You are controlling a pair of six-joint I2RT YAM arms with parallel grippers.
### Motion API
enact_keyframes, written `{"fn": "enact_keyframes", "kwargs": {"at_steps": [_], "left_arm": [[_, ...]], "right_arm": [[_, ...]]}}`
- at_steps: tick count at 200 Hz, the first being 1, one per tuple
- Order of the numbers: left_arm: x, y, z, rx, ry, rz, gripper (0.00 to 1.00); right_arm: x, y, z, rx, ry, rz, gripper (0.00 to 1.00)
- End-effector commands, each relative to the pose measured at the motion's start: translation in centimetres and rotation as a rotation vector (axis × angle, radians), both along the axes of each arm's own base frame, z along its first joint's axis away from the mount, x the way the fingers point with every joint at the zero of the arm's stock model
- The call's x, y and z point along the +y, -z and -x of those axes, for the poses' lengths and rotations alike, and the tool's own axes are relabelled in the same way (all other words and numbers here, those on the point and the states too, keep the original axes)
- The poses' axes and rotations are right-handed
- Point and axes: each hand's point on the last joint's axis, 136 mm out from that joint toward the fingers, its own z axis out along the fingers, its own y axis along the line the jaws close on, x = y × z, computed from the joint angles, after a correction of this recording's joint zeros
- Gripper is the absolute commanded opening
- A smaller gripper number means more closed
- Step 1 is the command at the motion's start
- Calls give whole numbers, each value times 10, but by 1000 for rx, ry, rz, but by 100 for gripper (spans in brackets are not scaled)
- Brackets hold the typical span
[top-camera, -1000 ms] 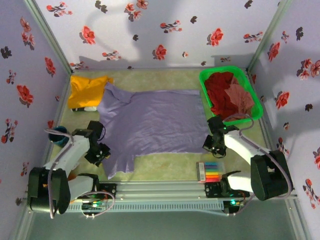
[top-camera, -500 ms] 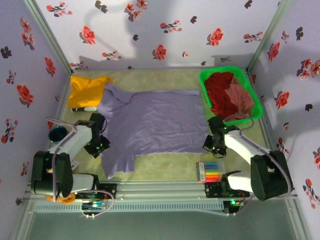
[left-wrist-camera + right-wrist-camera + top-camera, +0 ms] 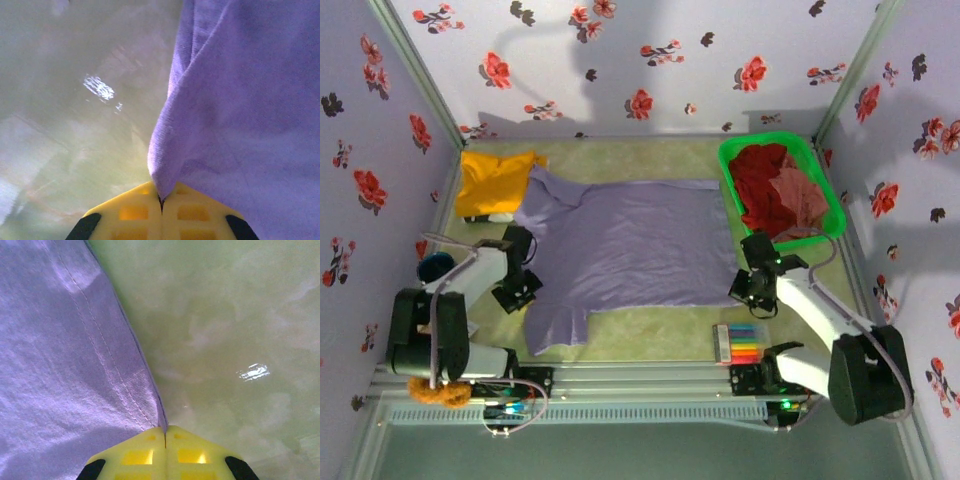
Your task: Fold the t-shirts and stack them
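A lavender-purple t-shirt lies spread flat across the middle of the table. My left gripper is shut on its left edge near the sleeve; in the left wrist view the purple cloth is pinched between the yellow fingertips. My right gripper is shut on the shirt's near right hem corner, and the stitched hem runs into the closed yellow fingertips. A mustard-yellow t-shirt lies bunched at the back left. Dark red and salmon-pink t-shirts sit in the basket.
A green plastic basket stands at the back right. A box of coloured markers lies at the front right by the right arm's base. Floral walls close in the table on three sides. A dark blue object sits at the left edge.
My left gripper moved away from the near edge along the shirt's left edge and closed on the purple cloth. My right gripper stayed shut on the hem, shifting slightly.
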Motion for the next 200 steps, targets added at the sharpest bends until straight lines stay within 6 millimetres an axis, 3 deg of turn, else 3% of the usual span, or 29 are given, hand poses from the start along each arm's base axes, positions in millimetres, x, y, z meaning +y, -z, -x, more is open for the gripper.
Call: {"fn": "enact_keyframes", "kwargs": {"at_steps": [1,42,75,91,112,130,166,200], "left_arm": [[15,-19,23,14,-20,-70,0],[12,-42,40,-76,-117,-28,0],[3,-53,25,-85,-108,24,0],[-10,-49,14,-43,-55,107,0],[-12,-52,-5,51,39,128,0],[-12,-55,-23,110,123,131,0],[-15,-52,-61,148,175,184,0],[-10,-59,-83,161,215,170,0]], "right_arm": [[-9,-3,16,27,70,11,0],[-1,-9,19,11,116,-50,0],[-1,-17,6,-6,48,-14,0],[6,-30,-11,-30,16,-31,0],[18,-41,-30,1,-33,-48,0],[16,-44,-44,0,-59,-10,0],[17,-42,-68,6,-95,31,0],[18,-39,-88,9,-99,52,0]]}}
